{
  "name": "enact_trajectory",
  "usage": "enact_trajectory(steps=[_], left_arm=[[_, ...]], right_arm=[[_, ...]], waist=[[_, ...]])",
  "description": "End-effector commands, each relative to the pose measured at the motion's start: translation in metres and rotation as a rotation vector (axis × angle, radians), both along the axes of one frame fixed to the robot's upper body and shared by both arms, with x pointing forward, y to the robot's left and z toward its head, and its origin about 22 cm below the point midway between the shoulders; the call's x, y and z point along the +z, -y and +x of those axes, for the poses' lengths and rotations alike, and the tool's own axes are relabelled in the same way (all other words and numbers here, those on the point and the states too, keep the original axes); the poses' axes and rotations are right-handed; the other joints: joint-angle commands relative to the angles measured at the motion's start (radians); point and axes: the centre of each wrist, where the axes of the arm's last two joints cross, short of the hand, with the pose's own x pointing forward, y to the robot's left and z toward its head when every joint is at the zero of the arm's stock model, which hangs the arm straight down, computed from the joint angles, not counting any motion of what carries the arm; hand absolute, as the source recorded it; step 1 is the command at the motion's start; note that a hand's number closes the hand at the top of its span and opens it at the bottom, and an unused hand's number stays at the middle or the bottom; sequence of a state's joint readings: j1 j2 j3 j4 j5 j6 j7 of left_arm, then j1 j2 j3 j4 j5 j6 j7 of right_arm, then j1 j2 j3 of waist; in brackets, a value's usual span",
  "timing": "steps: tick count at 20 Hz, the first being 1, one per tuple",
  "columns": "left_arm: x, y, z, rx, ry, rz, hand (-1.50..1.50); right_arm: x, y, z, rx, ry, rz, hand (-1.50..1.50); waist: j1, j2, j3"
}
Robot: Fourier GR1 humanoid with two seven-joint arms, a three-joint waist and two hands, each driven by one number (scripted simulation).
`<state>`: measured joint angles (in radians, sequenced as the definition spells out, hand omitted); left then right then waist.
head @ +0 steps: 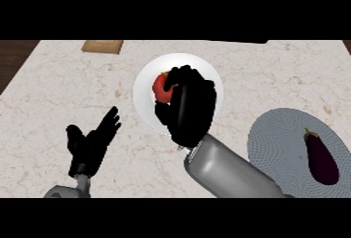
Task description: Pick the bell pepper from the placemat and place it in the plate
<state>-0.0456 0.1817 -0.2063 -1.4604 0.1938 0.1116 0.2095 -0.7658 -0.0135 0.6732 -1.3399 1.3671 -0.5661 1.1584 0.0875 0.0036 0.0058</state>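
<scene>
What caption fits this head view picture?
Right hand holds the red bell pepper over the white plate.

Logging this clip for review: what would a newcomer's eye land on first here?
The black right hand curled round a red bell pepper over the round white plate at the counter's centre. At lower right, a dark purple eggplant lies on the round grey placemat; the open left hand rests lower left.

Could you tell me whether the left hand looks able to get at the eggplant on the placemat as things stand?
Probably not easily: the left hand rests open at the left, and the right hand and its forearm lie between it and the eggplant.
</scene>
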Motion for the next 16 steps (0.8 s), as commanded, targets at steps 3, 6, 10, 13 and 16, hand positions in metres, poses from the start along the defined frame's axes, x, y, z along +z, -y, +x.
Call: enact_trajectory(steps=[3,6,10,13,16], left_arm=[[-0.009,-0.005,-0.005,0.007,-0.048,0.011,0.00],[-0.013,-0.002,-0.011,0.004,-0.061,0.001,0.00],[-0.008,-0.011,0.001,0.041,-0.043,0.012,0.00],[-0.017,0.004,-0.014,0.041,-0.056,0.001,0.00],[-0.002,-0.008,-0.005,0.026,-0.045,0.002,0.00]], right_arm=[[-0.022,0.010,0.020,-0.188,0.004,0.228,1.50],[-0.033,0.021,0.030,-0.211,0.030,0.249,1.50],[-0.029,0.032,0.054,-0.233,0.033,0.272,1.50],[-0.043,0.043,0.070,-0.248,0.039,0.260,1.50],[-0.055,0.055,0.076,-0.351,-0.148,0.310,1.50]], waist=[[-0.016,0.012,-0.005],[-0.022,0.011,-0.004],[-0.036,0.015,-0.005],[-0.030,0.015,-0.005],[-0.019,0.018,-0.005]])
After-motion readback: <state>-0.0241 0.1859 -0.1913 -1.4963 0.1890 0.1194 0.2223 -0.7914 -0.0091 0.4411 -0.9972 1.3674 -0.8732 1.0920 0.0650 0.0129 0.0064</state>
